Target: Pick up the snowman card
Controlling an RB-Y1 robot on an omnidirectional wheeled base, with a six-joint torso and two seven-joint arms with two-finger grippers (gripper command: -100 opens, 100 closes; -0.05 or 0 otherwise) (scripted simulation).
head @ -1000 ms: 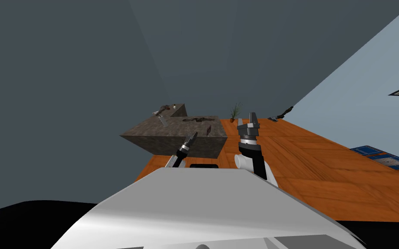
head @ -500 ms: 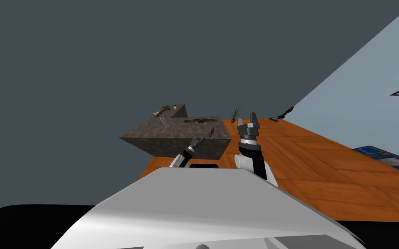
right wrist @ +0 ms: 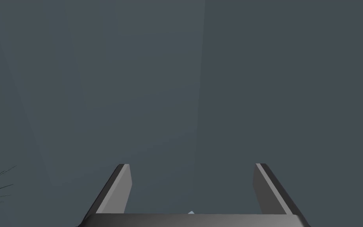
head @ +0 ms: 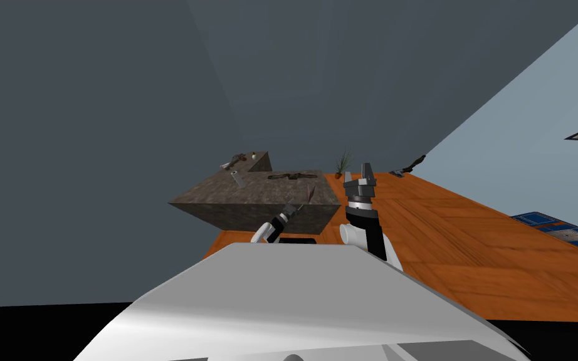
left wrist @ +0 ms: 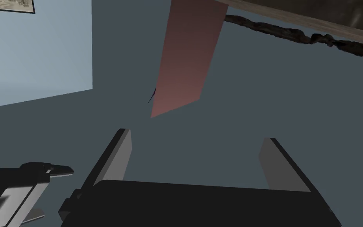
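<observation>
The card (head: 308,190) is a thin reddish-brown sheet standing upright at the near right corner of a rough grey-brown block table (head: 244,204). My left gripper (head: 293,207) reaches up just below and left of it. In the left wrist view the card (left wrist: 186,59) hangs a little beyond the open gripper (left wrist: 198,146), nearer one of the fingers (left wrist: 121,153), with nothing between the blades. My right gripper (head: 364,170) points upward to the right of the table, open and empty (right wrist: 190,173).
A dark twisted garland (head: 288,176) lies on the tabletop behind the card, and small tools (head: 237,168) lie at its far left. A potted grass plant (head: 341,162) and a dark object (head: 410,165) sit on the wooden floor (head: 469,238). A blue rug (head: 557,229) is far right.
My left gripper has moved rightward along the table's front and now sits close under the card. The right arm has not moved.
</observation>
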